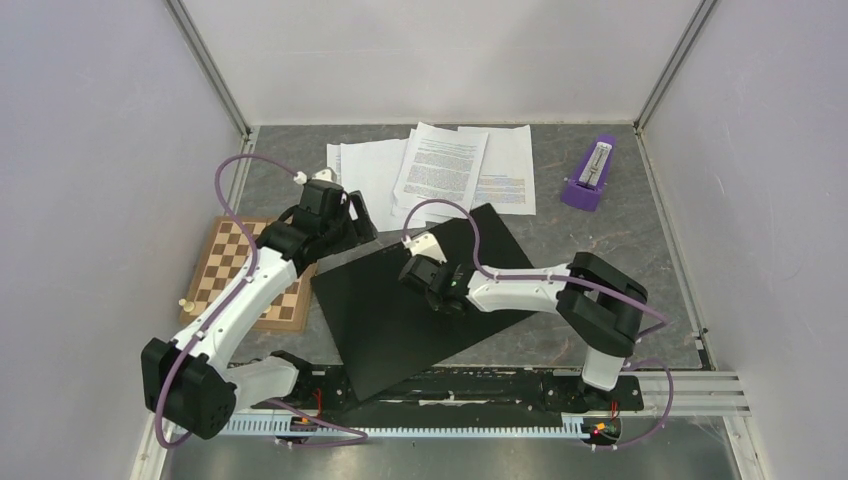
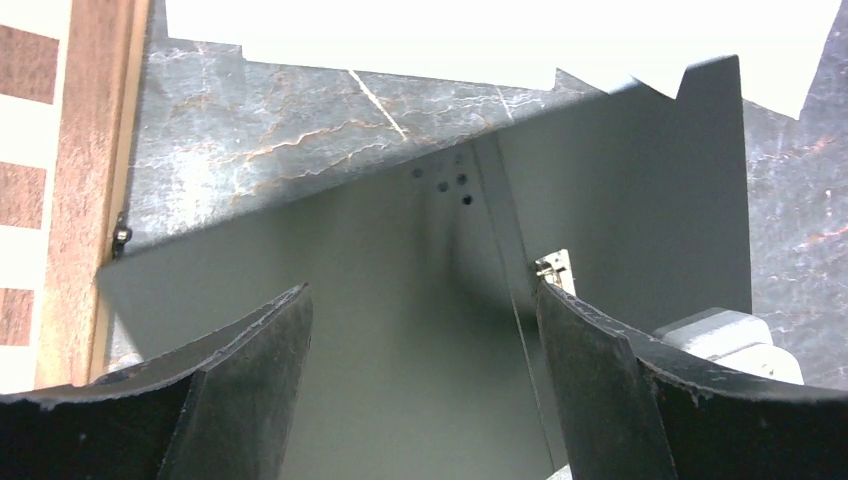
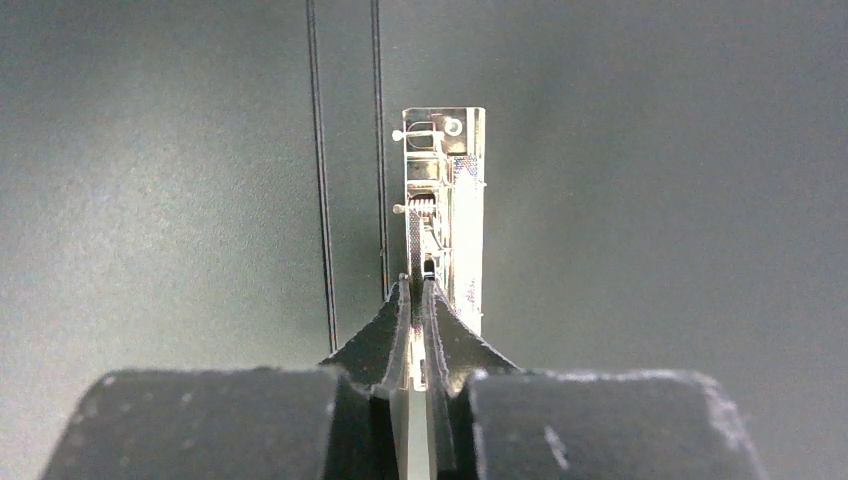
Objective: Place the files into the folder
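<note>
The folder [image 1: 400,320] lies open in the middle of the table with its black inside up. It also shows in the left wrist view [image 2: 400,250] and the right wrist view [image 3: 650,200]. The files [image 1: 440,170] lie fanned out behind it, white sheets with black text, and they show at the top of the left wrist view [image 2: 450,40]. My left gripper [image 1: 345,225] is open and empty over the folder's far left corner [image 2: 420,300]. My right gripper [image 1: 425,262] is shut on the metal spine clip [image 3: 455,200], its fingertips [image 3: 418,285] pinching the clip's lever.
A checkered wooden chessboard [image 1: 250,275] lies left of the folder, partly under my left arm, with a small pale piece [image 1: 184,303] by its left edge. A purple metronome [image 1: 590,175] stands at the back right. Grey walls enclose the table on three sides.
</note>
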